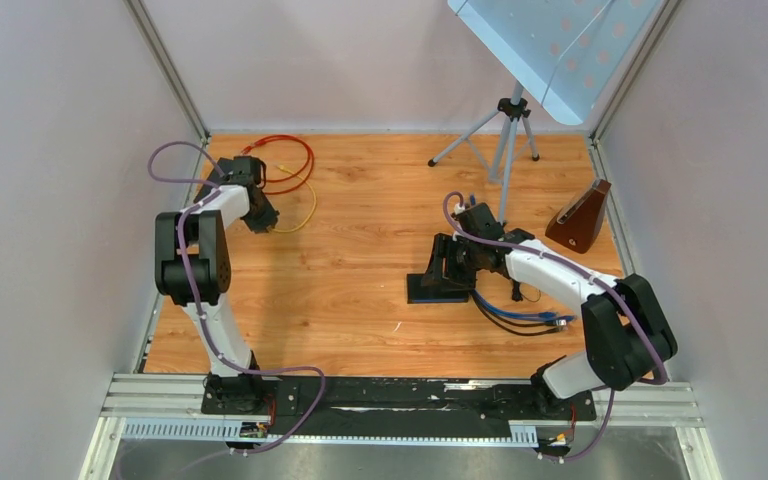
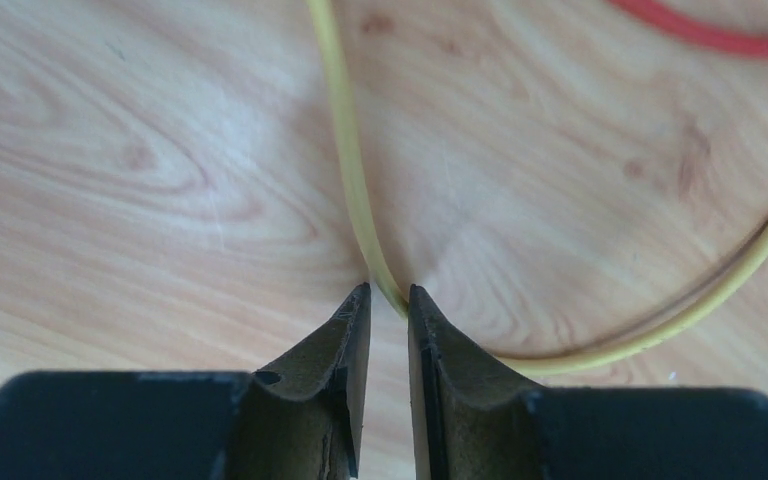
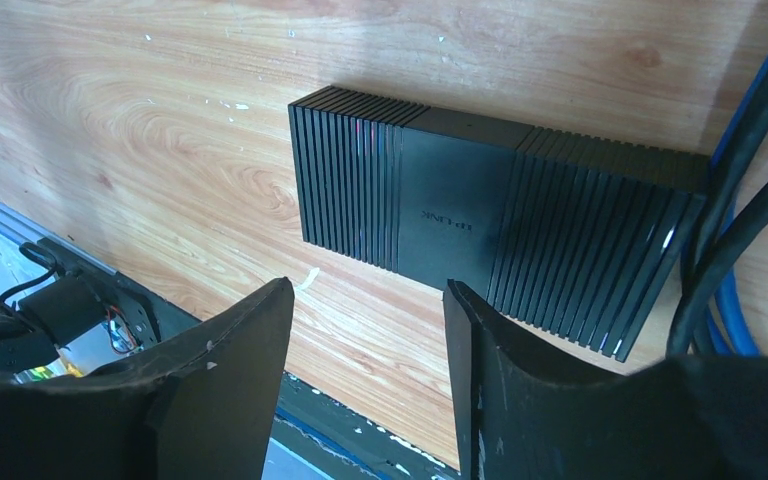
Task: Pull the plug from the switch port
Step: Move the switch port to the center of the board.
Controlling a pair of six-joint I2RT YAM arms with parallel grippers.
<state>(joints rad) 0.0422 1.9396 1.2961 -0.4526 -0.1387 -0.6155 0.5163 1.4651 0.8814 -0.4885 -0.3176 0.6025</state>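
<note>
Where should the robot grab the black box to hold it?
Probably from above, across its short width: the switch lies flat and long, so the jaws fit over its two long edges. Take the plain middle panel, away from the blue cables at its end.

2 arms: left arm [image 1: 200, 262] & right arm [image 1: 570, 285], w/ 2 grippers (left gripper [image 2: 388, 298], right gripper [image 3: 368, 290]). Also 1 black switch [image 3: 480, 215], 1 yellow cable [image 2: 345, 150], 1 red cable [image 2: 700, 35], 1 tripod [image 1: 505, 135], 1 brown wedge-shaped obj. [image 1: 580, 217]. Blue cables [image 3: 735, 315] run w/ dark ones beside the switch, exact no. unclear.
</note>
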